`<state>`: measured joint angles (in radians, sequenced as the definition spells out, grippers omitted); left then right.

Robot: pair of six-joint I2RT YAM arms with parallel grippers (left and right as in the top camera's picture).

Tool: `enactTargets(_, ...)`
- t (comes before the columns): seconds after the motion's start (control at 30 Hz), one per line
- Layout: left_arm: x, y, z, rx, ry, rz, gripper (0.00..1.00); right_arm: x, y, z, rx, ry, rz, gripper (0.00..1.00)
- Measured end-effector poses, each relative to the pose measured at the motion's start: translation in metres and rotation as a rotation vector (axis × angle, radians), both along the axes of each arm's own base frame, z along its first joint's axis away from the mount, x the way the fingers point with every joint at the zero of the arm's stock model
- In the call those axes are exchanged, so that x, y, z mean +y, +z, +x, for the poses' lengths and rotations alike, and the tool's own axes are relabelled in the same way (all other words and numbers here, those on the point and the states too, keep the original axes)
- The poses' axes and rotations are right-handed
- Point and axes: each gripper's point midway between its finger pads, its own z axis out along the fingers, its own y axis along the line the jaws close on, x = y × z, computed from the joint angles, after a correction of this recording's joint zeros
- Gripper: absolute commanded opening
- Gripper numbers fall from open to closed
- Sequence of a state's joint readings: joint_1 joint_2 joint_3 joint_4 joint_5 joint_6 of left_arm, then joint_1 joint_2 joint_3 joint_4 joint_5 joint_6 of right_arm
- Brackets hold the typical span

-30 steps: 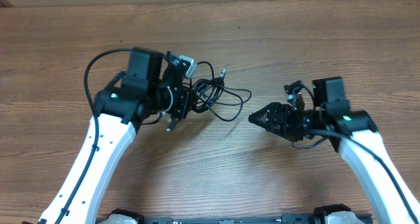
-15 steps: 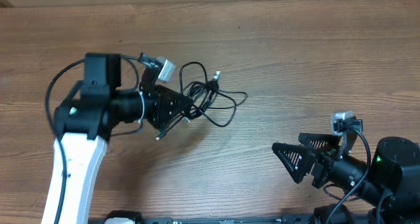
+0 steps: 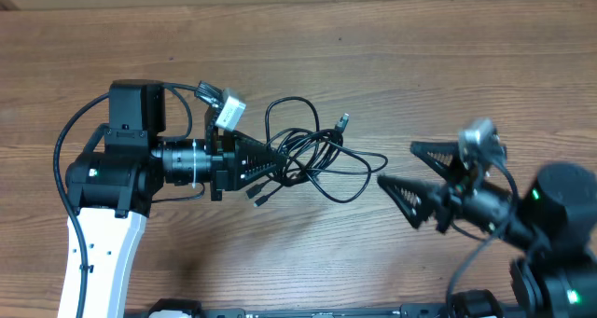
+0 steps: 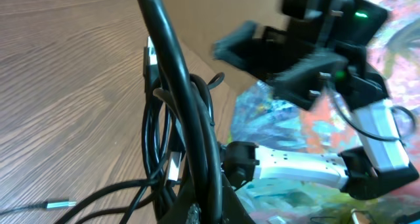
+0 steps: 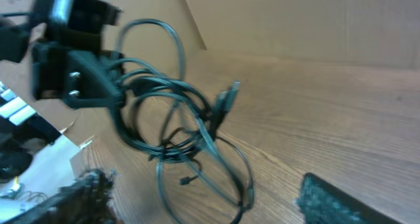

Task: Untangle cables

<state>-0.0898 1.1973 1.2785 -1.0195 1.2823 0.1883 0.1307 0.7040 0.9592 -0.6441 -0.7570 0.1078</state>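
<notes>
Overhead: the cables form one tangled knot over the wooden table. Left of the knot, the left gripper pinches its strands. Right of the knot, the right gripper is spread wide, just beside the outermost loop.

Left wrist: looped cables fill the foreground, with the right gripper blurred beyond them.

Right wrist: the left gripper clamps the knot's left side.

The cables are black with silver plug tips, the table brown wood-grain, the left arm white.
</notes>
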Motion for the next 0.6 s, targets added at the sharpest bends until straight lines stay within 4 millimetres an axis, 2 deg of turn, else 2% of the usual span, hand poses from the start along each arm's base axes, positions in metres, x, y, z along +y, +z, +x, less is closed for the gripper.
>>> enactTargets(0.03, 0.000, 0.002, -0.001, 0.001, -0.007, -0.009, 0.04, 0.003, -0.009, 0.011, 0.041, 0.012, -0.002, 0.82)
enactTargets(0.13, -0.001, 0.004, -0.003, 0.000, -0.017, -0.022, 0.04, 0.015, -0.027, 0.028, 0.135, 0.091, 0.019, 0.73)
enactTargets(0.27, -0.001, 0.003, -0.003, 0.003, -0.019, -0.025, 0.04, 0.035, -0.041, 0.037, 0.209, 0.220, 0.061, 0.63)
enactTargets(0.37, -0.001, 0.003, -0.002, 0.007, -0.021, -0.027, 0.04, 0.063, -0.044, 0.028, 0.224, 0.373, 0.088, 0.49)
enactTargets(0.4, -0.001, 0.003, -0.002, 0.008, -0.021, -0.027, 0.04, 0.074, -0.044, 0.021, 0.219, 0.430, 0.092, 0.39)
enactTargets(0.43, -0.001, 0.003, -0.001, 0.009, -0.021, -0.027, 0.04, 0.088, -0.043, 0.010, 0.207, 0.500, 0.089, 0.22)
enactTargets(0.47, -0.002, 0.002, 0.000, 0.010, -0.022, -0.028, 0.04, 0.096, -0.044, 0.003, 0.218, 0.530, 0.089, 0.17)
enactTargets(0.5, -0.002, 0.002, 0.001, 0.011, -0.022, -0.028, 0.04, 0.105, -0.045, -0.006, 0.220, 0.568, 0.082, 0.08)
enactTargets(0.53, -0.002, 0.002, 0.001, 0.008, -0.021, -0.027, 0.04, 0.112, -0.047, -0.012, 0.223, 0.586, 0.071, 0.04)
enactTargets(0.6, -0.002, 0.000, 0.004, 0.000, -0.015, -0.019, 0.04, 0.117, -0.050, -0.015, 0.252, 0.578, 0.063, 0.04)
